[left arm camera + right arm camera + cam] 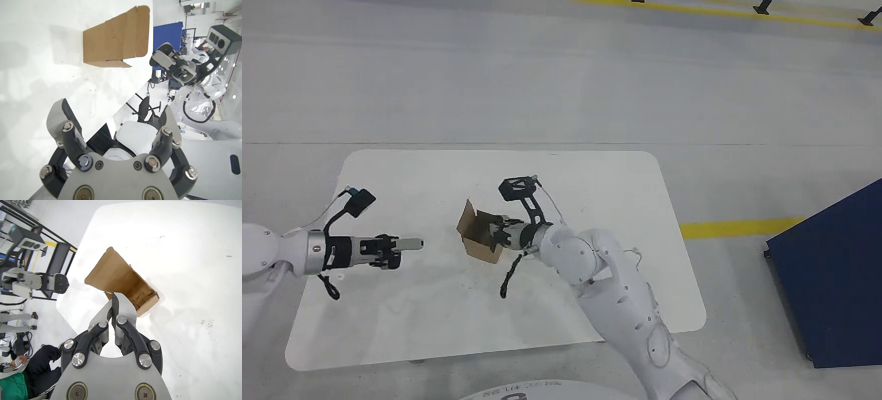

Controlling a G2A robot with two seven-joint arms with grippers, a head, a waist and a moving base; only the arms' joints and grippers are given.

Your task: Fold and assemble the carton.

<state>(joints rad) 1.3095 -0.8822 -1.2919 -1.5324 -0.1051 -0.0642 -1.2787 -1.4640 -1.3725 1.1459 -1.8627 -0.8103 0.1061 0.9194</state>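
A small brown carton [479, 232] stands upright in the middle of the white table [622, 200], its mouth open and one long flap sticking out. In the right wrist view the carton [122, 281] shows its hollow inside. My right gripper [114, 294] is shut, with its tips at the rim of the open mouth and no cardboard visible between the pads. In the left wrist view the right gripper [160, 55] sits just beside the carton's flap [140, 30]. My left gripper [115, 104] is open and holds nothing. It sits low over the table's left part [407, 243], well apart from the carton.
A dark blue panel [832, 280] stands on the floor off the table's right side. A black metal rack [47, 247] stands beyond the table's edge. Bare tabletop lies around the carton on every side.
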